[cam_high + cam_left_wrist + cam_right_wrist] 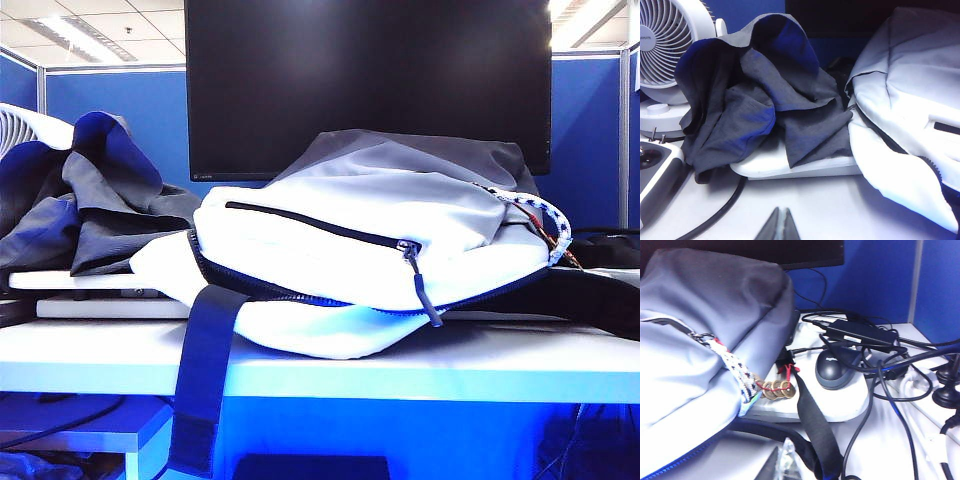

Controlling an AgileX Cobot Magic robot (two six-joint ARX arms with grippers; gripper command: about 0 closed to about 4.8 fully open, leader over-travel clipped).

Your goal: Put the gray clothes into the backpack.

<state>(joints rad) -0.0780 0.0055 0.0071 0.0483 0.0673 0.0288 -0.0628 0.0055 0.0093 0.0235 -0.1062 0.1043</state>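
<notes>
While the backpack (380,240) lies on its side across the middle of the exterior frame, we see the gray clothes (90,205) heaped at the left of that frame, just beside the bag and outside it. The garment rests crumpled on a flat white board (70,280), its bluish inner side turned up at the top of the pile. On the backpack, the black front zipper (320,228) runs closed to its pull, and a navy strap (205,375) hangs over the front edge of the white surface (480,365). Behind everything stands the black monitor (370,80), filling the upper middle of the frame.

From the left wrist view we find the left tool (782,227) low over the surface, its 2 fingers pressed together with nothing between them. The clothes (765,105) sit ahead of it, the white fan (670,45) behind them, and the backpack (910,115) is at the garment's right side; a black cable (720,212) curves across the surface close to the tool.

In the right wrist view the right tool (785,465) is likewise clenched and bare, just beside a dark strap (815,425). Ahead we see the backpack (700,340), a charm of coins on red cord (777,387), a dark mouse (832,372) and tangled black cables (890,360).
</notes>
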